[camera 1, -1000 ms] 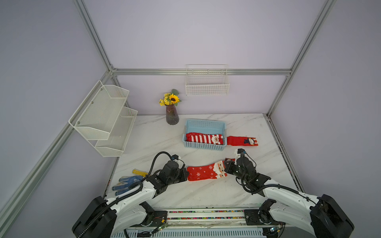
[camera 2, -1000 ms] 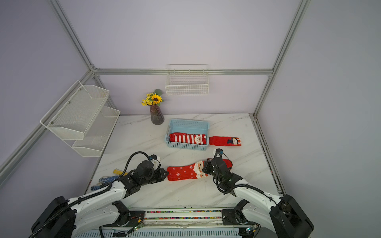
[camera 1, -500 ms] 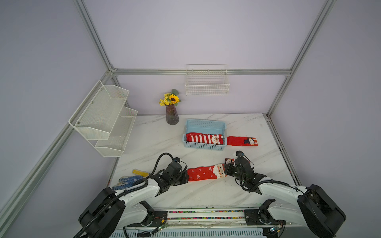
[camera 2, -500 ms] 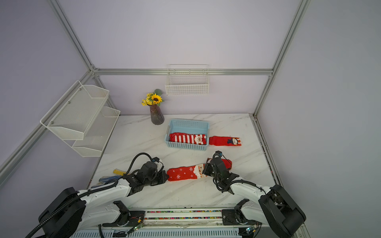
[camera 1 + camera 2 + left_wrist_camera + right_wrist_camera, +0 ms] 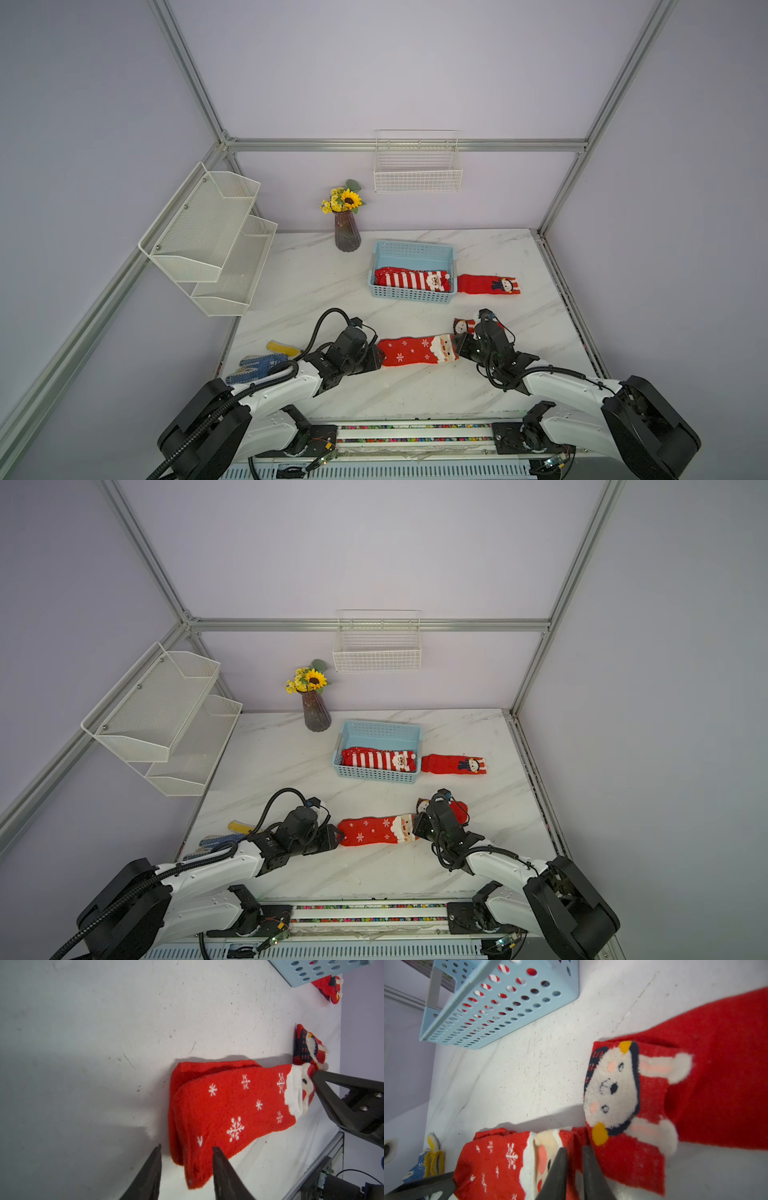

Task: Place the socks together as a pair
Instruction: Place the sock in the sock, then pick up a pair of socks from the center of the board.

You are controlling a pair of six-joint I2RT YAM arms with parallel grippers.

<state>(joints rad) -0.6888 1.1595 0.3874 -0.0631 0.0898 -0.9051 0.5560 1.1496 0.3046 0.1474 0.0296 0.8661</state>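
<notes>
Snowflake pair [image 5: 415, 351] lies flat on table [image 5: 311, 282] nr the front edge: two red socks stacked, toes toward L claw [image 5: 376, 358], Santa cuffs toward R claw [image 5: 457, 347]. In both top views it spans btw the two claws.

L wrist view: L claw [image 5: 187, 1146] is parted, w/ the toe corner of the snowflake pair [image 5: 228, 1109] in the gap. One finger stands clear of the cloth, the other over it, so no pinch.

R wrist view: R claw [image 5: 574, 1148] is narrow, a slim gap, tips at the Santa cuff. Can't tell if cloth is pinched.

Bear sock [image 5: 716, 1064] sits just beside that cuff end, seems touching.

Striped socks [image 5: 411, 279] are in the blue basket [image 5: 413, 246], w/ far bear sock [image 5: 486, 284] just beside it. Glove [image 5: 257, 365] lies by the L arm.
</notes>
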